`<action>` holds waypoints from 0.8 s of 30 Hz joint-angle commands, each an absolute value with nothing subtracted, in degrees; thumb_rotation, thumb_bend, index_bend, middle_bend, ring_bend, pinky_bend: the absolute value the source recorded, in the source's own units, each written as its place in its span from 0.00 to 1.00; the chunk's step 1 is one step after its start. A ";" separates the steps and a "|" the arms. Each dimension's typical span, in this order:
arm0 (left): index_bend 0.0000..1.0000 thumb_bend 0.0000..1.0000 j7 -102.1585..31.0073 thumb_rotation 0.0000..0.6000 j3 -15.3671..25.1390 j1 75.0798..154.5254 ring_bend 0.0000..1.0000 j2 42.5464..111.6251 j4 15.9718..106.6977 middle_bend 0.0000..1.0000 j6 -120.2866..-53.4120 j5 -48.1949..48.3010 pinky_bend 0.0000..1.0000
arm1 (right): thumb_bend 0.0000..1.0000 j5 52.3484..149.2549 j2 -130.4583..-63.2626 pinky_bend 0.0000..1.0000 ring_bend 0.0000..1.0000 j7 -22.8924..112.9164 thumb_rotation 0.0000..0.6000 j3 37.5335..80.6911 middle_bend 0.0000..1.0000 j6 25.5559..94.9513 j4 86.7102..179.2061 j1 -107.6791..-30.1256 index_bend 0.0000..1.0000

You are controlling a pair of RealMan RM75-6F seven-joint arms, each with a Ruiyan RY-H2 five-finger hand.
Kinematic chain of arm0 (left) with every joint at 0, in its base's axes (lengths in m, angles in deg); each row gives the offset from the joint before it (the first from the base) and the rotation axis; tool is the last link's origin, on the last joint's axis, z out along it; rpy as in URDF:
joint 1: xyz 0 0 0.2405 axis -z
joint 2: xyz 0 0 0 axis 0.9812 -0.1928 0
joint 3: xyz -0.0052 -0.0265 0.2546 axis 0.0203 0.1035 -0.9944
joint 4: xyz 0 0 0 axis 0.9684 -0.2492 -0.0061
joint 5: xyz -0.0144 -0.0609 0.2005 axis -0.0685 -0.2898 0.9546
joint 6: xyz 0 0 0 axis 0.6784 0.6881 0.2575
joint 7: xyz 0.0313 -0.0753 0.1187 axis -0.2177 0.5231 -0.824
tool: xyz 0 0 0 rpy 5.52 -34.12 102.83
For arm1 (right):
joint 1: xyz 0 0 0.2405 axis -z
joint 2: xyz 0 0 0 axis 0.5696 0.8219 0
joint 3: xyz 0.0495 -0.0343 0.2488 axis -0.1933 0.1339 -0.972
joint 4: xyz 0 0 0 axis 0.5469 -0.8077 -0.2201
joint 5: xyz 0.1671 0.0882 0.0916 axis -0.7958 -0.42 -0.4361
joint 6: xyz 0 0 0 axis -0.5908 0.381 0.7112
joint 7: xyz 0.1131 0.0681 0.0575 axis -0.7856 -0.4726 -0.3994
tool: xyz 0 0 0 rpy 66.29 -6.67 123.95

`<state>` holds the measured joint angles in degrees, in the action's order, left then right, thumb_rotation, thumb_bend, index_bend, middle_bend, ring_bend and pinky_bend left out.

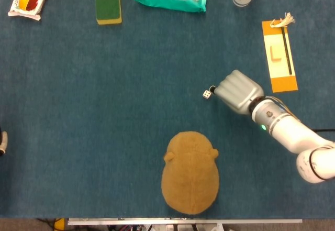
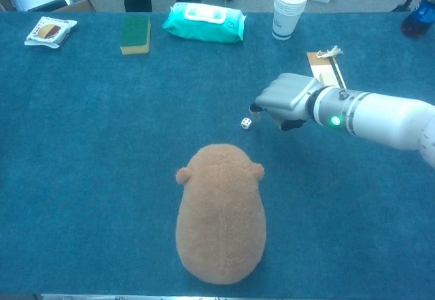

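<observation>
The work in hand centres on the small white die (image 1: 208, 94), which lies on the blue desk (image 1: 104, 116) just beside the right robot hand (image 1: 236, 90), on the side away from the orange card (image 1: 279, 55). Doing this step well looks to be a matter of patience: the die is tiny against that broad robot hand, so the fingertips should come down on either side of it rather than from one side only, or it will likely skid or tumble across the cloth toward the brown plush toy (image 1: 189, 172), which sits nearer the desk's front edge than the die. A slow, low approach with a narrow pinch would suit better than a wide grasp. As it stands, the right robot hand hovers with its knuckles up and its fingers curled downward toward the die; in the chest view its fingertips (image 2: 257, 107) are close to the die (image 2: 245, 123) but appear apart from it, and nothing is visibly held. How tightly the fingers are drawn in underneath I cannot tell from either view. Of the left robot hand (image 1: 2, 142) only a sliver shows, far from the die at the desk's edge, too little to judge.
</observation>
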<state>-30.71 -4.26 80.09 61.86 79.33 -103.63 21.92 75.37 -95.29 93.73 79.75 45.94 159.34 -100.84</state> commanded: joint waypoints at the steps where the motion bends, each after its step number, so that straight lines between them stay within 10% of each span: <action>1: 0.32 0.43 -30.61 1.00 -4.31 80.07 0.17 61.96 79.21 0.24 -103.61 21.91 0.42 | 1.00 75.63 -94.91 1.00 1.00 93.93 1.00 80.24 1.00 46.25 159.89 -100.46 0.30; 24: 0.32 0.43 -29.68 1.00 -4.36 79.82 0.17 62.01 78.74 0.24 -103.79 21.93 0.42 | 1.00 76.29 -97.24 1.00 1.00 92.99 1.00 78.64 1.00 44.09 157.31 -100.61 0.30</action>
